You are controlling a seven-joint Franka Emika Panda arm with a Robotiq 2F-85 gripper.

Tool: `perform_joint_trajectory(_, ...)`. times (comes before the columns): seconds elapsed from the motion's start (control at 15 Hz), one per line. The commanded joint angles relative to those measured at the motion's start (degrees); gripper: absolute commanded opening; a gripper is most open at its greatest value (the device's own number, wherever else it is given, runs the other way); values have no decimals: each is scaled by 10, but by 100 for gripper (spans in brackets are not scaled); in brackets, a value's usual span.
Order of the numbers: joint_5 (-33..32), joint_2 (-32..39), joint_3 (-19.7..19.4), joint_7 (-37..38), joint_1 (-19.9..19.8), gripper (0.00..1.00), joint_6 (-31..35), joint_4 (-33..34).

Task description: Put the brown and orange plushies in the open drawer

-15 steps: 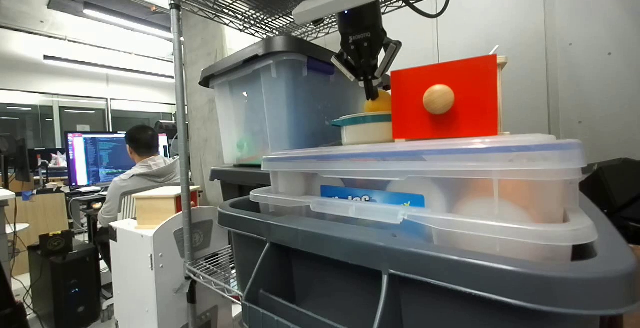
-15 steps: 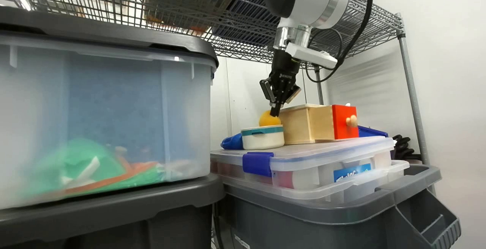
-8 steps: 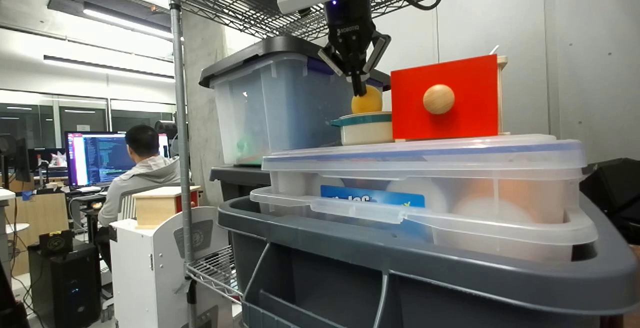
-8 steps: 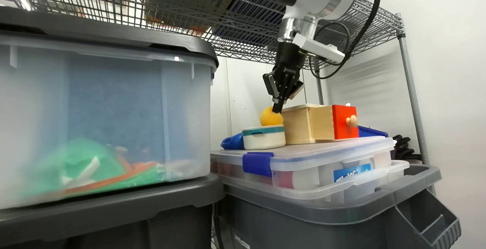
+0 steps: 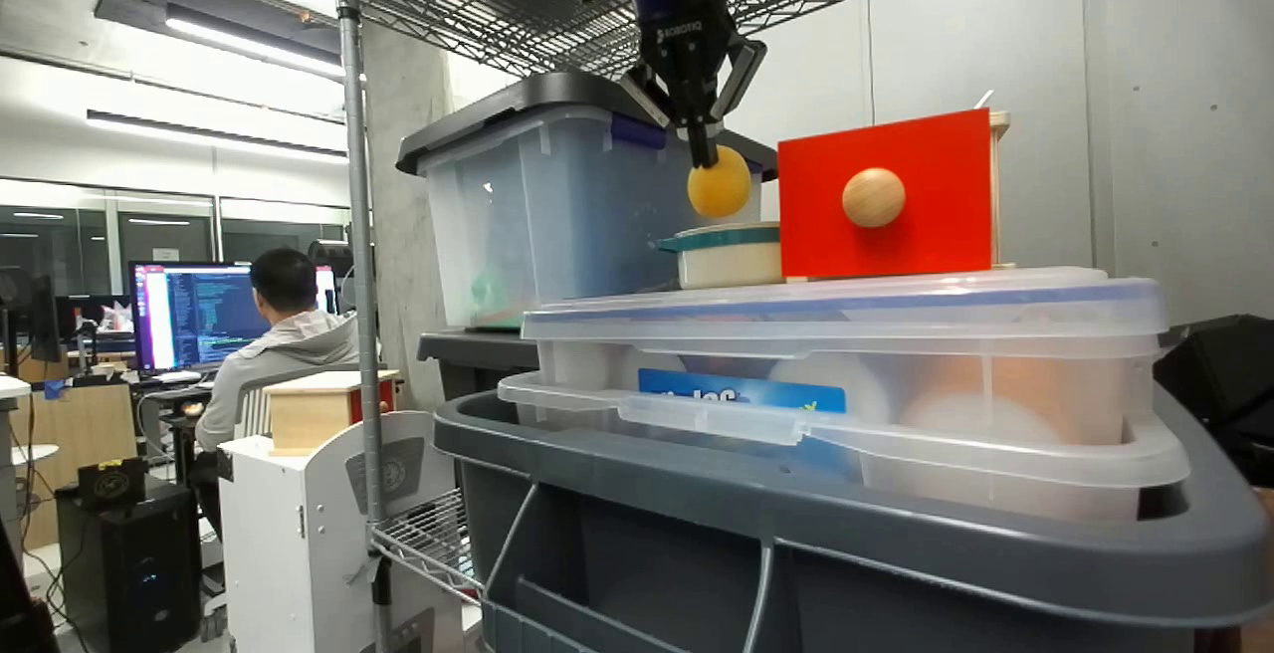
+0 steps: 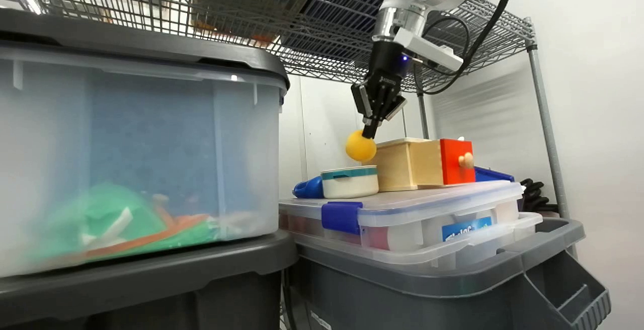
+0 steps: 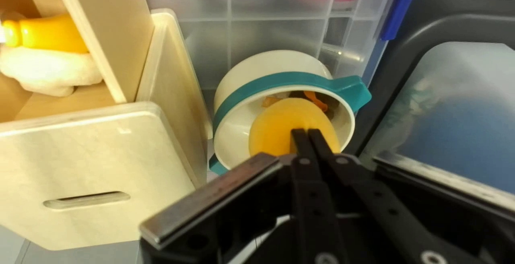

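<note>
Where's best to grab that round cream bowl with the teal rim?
I'd probably hold the bowl from above by the teal tab pointing away from the pale wooden box. It sticks out like a handle; the opposite tab sits near the box. The black gripper holds the round orange plushie, so set that down first.

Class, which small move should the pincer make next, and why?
Probably raise the orange plushie a little: the pincer grips it above the pot, but its underside looks lower than the top of the wooden box, which holds the open drawer.
</note>
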Motion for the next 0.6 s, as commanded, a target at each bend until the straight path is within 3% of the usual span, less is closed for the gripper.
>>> perform_joint_trajectory(0.0, 22, -27, -2, -24, 1, 1, 21, -33)
perform_joint_trajectory(0.53, 26, -59, -18, -12, -3, 1, 26, -68)
